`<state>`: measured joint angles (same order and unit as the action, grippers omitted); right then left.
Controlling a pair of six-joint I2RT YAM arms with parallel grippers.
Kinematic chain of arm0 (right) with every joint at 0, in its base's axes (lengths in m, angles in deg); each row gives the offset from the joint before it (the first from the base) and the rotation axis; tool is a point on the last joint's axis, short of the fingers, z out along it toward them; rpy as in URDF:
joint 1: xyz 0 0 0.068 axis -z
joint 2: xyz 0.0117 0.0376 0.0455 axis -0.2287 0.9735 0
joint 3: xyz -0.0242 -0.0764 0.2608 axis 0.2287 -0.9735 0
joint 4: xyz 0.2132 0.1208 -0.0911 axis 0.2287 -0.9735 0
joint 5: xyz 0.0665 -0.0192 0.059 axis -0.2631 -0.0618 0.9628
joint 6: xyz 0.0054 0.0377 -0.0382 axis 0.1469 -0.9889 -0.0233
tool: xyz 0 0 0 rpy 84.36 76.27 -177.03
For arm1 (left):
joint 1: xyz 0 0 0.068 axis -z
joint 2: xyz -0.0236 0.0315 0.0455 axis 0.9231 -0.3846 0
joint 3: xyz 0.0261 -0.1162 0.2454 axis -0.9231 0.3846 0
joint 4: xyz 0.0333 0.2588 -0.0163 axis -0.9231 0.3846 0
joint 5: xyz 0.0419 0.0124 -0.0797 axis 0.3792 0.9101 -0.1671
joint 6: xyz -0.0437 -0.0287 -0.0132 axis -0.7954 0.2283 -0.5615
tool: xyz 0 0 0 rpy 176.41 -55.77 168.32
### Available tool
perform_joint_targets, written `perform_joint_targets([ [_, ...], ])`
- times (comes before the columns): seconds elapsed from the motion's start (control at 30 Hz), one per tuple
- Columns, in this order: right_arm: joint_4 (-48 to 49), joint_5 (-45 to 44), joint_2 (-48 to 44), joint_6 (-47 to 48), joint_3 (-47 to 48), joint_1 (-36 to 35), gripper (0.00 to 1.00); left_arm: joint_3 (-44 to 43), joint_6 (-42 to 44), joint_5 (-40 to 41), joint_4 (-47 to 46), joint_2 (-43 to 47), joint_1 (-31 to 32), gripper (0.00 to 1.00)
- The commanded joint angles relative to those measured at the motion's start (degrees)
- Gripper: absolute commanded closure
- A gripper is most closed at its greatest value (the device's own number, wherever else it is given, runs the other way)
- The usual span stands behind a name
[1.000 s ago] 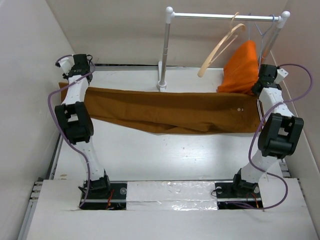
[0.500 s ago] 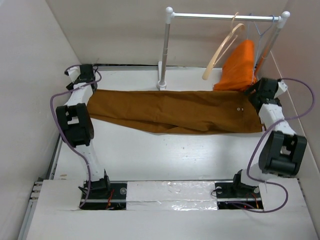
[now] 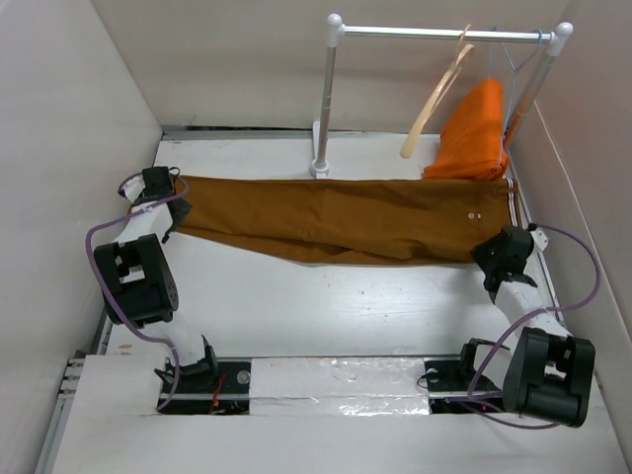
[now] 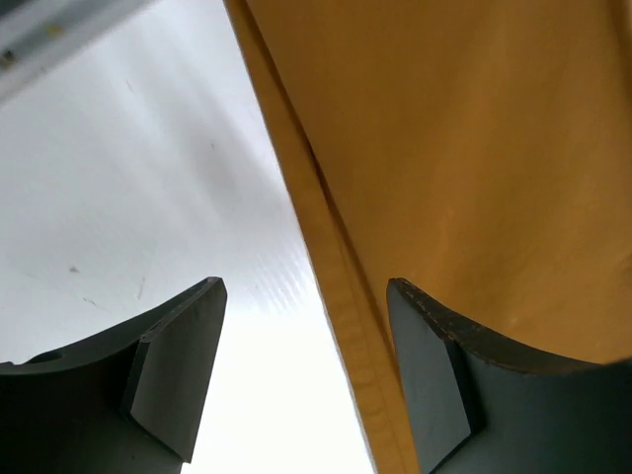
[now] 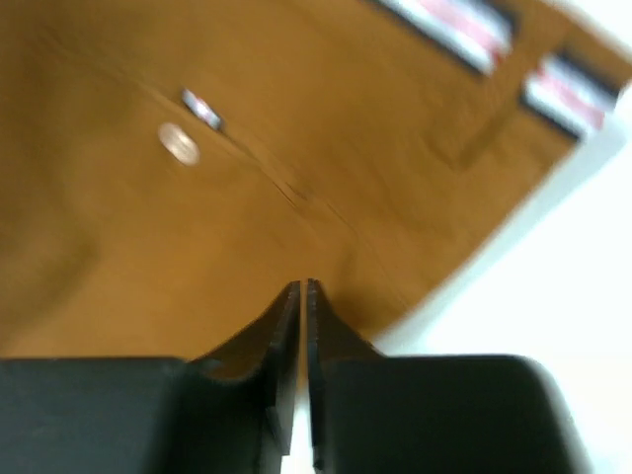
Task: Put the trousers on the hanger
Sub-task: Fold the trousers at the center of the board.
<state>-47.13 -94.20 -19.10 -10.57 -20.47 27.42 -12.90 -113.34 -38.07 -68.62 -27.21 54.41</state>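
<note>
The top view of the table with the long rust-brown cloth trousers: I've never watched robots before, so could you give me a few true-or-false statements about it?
1. The long rust-brown cloth trousers lie spread out on the white table. True.
2. The pale beige wooden hanger lies on the table beside the trousers. False: it hangs from the metal rail.
3. The left gripper is open and holds nothing. True.
4. The right gripper is clamped on the trousers. False: its fingers are closed together with no cloth between them.
</note>
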Motion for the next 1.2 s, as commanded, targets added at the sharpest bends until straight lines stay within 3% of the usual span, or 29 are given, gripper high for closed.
perform_joint_targets([
  [0.0, 8.72, 4.82, 1.32, 1.71, -2.71, 2.75, 0.62, 0.71, -1.59, -4.99, -0.95, 0.06, 0.23, 0.36],
  [0.1, 9.52, 11.34, 6.59, 3.12, -2.62, 5.66, 0.33, 0.79, -1.86, -7.36, -0.77, -2.48, 0.23, 0.27],
  [0.37, 15.05, 14.32, 13.88, 1.10, -2.36, 6.90, 0.20, 0.53, -1.68, -10.18, -2.26, -6.45, 0.23, 0.27],
  [0.43, 14.19, 14.59, 16.88, 0.75, 0.26, 6.90, 0.28, 0.09, -1.68, -10.71, -2.36, -7.41, 0.23, 0.32],
  [0.47, 13.74, 14.25, 17.32, 0.74, 0.89, 6.90, 0.41, 0.09, -1.68, -10.62, -2.70, -7.59, 0.23, 0.34],
  [0.5, 13.57, 13.98, 17.41, 0.57, 1.24, 6.90, 0.63, 0.09, -1.59, -10.36, -2.79, -8.11, 0.23, 0.41],
  [0.57, 13.74, 12.76, 15.84, 0.22, 0.63, 6.29, 0.75, -0.35, -0.98, -9.83, -2.88, -8.82, 0.23, 0.52],
  [0.6, 13.48, 11.79, 14.79, 0.13, 0.28, 6.28, 0.83, -0.70, -0.80, -9.83, -2.88, -9.61, 0.23, 0.66],
  [0.67, 12.60, 9.69, 11.01, 0.30, -0.94, 6.28, 0.89, -1.93, -0.54, -9.83, -2.01, -10.23, 0.23, 0.81],
  [0.7, 11.55, 9.41, 9.69, 0.57, -1.39, 6.28, 0.94, -2.10, -0.63, -9.39, -2.00, -10.32, 0.23, 0.96],
  [0.73, 10.85, 7.50, 8.37, 0.74, -1.65, 6.28, 0.96, -2.02, -0.63, -9.13, -2.09, -10.14, 0.23, 1.00],
  [0.87, 6.11, 4.41, -0.23, 2.76, -3.40, 7.94, 1.00, -0.79, 0.95, -6.06, -0.87, -7.86, 0.23, 1.00],
  [1.03, 0.13, 8.96, -10.25, 5.75, -5.96, 15.76, 1.00, 2.10, 2.19, 1.76, 3.88, -4.79, 0.23, 1.00],
  [1.17, -8.39, 13.45, -22.11, 9.96, -7.37, 22.26, 1.00, 6.14, 2.01, 1.69, 5.20, 0.39, 0.23, 1.00],
])
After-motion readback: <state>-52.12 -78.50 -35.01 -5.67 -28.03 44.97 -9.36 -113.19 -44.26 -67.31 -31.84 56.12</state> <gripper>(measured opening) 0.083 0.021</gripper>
